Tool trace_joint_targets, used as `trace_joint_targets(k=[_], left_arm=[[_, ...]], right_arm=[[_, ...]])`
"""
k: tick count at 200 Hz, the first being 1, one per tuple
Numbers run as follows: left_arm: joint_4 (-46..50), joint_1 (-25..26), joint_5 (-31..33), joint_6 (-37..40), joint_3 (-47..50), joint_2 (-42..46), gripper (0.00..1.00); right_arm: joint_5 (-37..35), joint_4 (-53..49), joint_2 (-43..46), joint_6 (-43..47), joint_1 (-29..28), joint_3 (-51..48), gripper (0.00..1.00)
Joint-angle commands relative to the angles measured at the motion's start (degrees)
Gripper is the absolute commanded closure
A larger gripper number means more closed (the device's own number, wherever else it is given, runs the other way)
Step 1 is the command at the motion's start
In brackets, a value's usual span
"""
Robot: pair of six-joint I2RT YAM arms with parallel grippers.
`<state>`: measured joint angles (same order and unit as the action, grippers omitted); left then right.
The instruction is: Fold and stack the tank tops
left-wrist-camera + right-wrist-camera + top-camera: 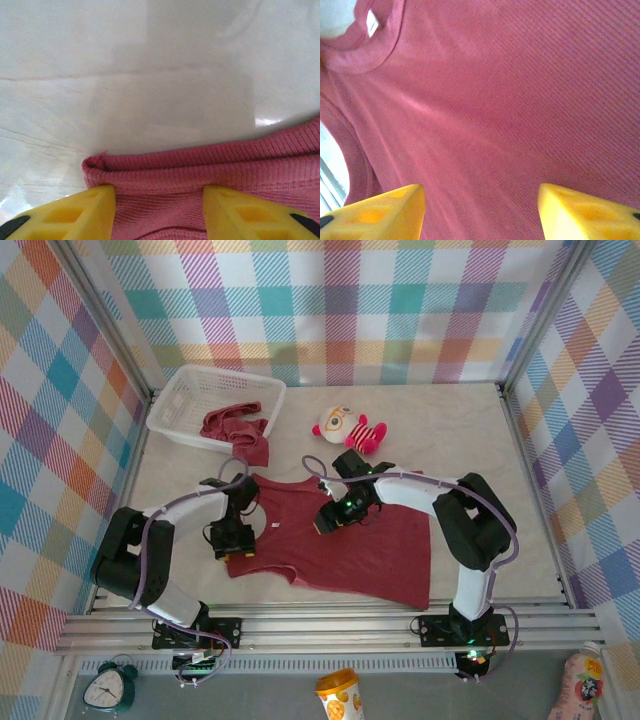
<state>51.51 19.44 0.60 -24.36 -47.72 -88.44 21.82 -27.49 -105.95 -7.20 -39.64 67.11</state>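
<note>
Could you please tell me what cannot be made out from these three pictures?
- Top view: the second tank top lies crumpled over the rim of the basket, so its shape is unreadable.
- Top view: the left gripper hides the edge of the spread tank top beneath it.
- Right wrist view: the label is too blurred to read.
- Left wrist view: the bottom edge cuts off the fingers, so contact with the hem is unclear.

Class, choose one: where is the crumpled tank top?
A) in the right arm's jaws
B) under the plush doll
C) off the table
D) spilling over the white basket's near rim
D: the crumpled tank top lies partly in the white basket and drapes over its near rim onto the table.
</note>
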Motion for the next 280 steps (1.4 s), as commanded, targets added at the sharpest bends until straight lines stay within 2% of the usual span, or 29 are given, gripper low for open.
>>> trace_joint_targets(k=[1,48,65,77,103,129,188,229,259,280], left_arm=[[2.6,-3.4,1.5,2.7,-2.4,-0.6,0.51],[9.1,-3.7,1.0,1.3,-8.7,1.6,0.45],[9.2,-3.2,-5.2,-2.6,-9.0,4.5,0.43],[7.9,-1.3,-9.4,-6.6,-8.5,6.4,0.41],[6.4,5.3,-11.1,-16.8,-7.9,8.5,0.37],[-0.3,13.6,-13.2,-30.5,-4.7,10.7,0.33],[-9.7,26.6,-12.1,-51.0,-2.2,9.6,0.34],[-13.2,30.1,-12.9,-54.7,1.1,8.5,0.39],[-15.7,31.2,-14.3,-54.8,2.9,7.7,0.45],[-15.9,31.4,-14.8,-54.2,3.2,6.9,0.47]], right_arm=[[1.7,-1.8,2.5,7.0,0.2,0.8,0.38],[-4.4,-14.1,16.0,26.0,0.2,-4.7,0.37],[-7.8,-17.5,21.4,30.1,0.2,-8.3,0.38],[-10.2,-19.4,25.2,32.3,0.2,-11.0,0.39],[-13.2,-25.2,32.0,36.3,-0.2,-15.9,0.41],[-15.1,-29.8,36.4,40.2,-2.7,-19.9,0.41],[-19.7,-29.4,37.0,41.2,-7.9,-25.6,0.42],[-21.8,-24.6,32.9,39.1,-8.1,-26.3,0.43],[-30.6,-22.5,29.7,39.7,-8.0,-27.6,0.46],[-33.2,-22.4,27.7,38.8,-7.9,-27.6,0.46]])
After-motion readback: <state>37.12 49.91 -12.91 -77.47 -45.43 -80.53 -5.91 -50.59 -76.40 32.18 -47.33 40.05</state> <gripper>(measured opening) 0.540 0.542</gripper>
